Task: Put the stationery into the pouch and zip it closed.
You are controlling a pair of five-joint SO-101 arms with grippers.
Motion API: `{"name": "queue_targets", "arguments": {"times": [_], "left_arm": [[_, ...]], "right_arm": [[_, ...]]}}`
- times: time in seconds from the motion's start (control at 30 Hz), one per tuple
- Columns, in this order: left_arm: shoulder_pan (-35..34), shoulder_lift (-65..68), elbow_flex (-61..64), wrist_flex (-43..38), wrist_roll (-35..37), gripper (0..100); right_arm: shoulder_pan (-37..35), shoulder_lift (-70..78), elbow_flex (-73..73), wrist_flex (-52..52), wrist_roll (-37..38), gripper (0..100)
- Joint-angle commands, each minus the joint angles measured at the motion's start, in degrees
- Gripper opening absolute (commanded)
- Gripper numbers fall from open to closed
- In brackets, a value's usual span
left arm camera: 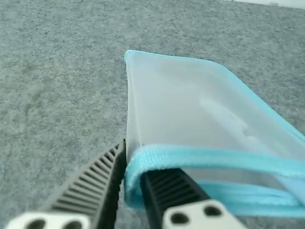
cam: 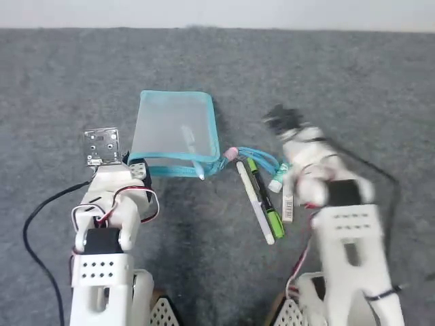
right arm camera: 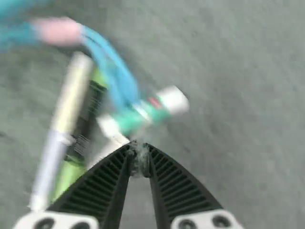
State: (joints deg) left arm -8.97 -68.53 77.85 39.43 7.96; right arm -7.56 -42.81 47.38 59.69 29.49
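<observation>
Nearest the bases, loose on the grey carpeted table point(cam: 204, 272): a slim white plastic pen point(cam: 255, 202) and a green-and-black highlighter marker point(cam: 266, 200) lying side by side, with a small white barcoded stick point(cam: 288, 207) just beside. Light, rigid and smooth-barrelled by the look. Likely to roll or squirt out of a pinch near an end, so better taken across mid-barrel, one at a time.

Next out, the right claw point(right arm camera: 138, 160), jaws drawn together right at the end of a short green-and-white tube with a white cap point(right arm camera: 150, 112). Cannot tell whether nipping anything.

About level with that, the left claw point(left arm camera: 129, 164), clamped on the near corner of the mouth trim of the translucent flat plastic pouch with teal fabric edging point(cam: 173, 125). Probably soft, limp and light, apt to slide or fold when pushed, hence worth pinning by that stiffer trim while loading. Already lodged in the mouth: another white pen point(cam: 192, 151), tip poking out.

Off the opposite corner, a pink zipper tab point(cam: 231, 153) and a teal cord loop point(cam: 262, 157). Small and floppy; for zipping, best pinched at the tab.
</observation>
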Motion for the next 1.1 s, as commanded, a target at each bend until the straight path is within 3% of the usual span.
{"name": "queue_targets", "arguments": {"times": [0.0,0.17,0.3,0.5,0.73,0.83,0.9,1.0,1.03,1.07], "left_arm": [[0.2,-1.0,-3.3,0.4,-0.3,1],[0.3,-1.0,-2.4,0.1,-0.3,1],[0.3,-1.0,-2.4,0.1,-0.3,1],[0.0,-1.0,-2.4,0.4,-0.4,1],[0.0,-1.0,-2.3,0.4,-0.4,1],[0.0,-1.0,-2.3,0.4,-0.4,1],[0.0,-1.0,-2.3,0.4,-0.4,1],[0.0,-1.0,-2.3,0.4,-0.4,1],[0.0,-1.0,-2.3,0.4,-0.4,1],[0.0,-1.0,-2.3,0.4,-0.4,1]], "right_arm": [[25.6,-2.2,-9.5,9.6,6.4,0.6],[52.5,-2.2,-9.7,1.3,14.9,0.7],[63.5,-0.8,-6.2,-7.2,16.9,0.7],[71.3,5.3,-4.7,-13.9,21.1,3.5],[74.2,9.5,-4.7,-19.4,25.2,36.2],[73.9,9.4,-4.7,-19.1,25.3,43.7],[73.8,9.2,-4.8,-17.3,26.1,34.6],[73.1,9.2,-4.8,-17.2,26.8,4.3],[72.8,9.2,-4.8,-17.2,26.8,0.0],[72.8,9.1,-4.8,-17.2,26.6,2.1]]}}
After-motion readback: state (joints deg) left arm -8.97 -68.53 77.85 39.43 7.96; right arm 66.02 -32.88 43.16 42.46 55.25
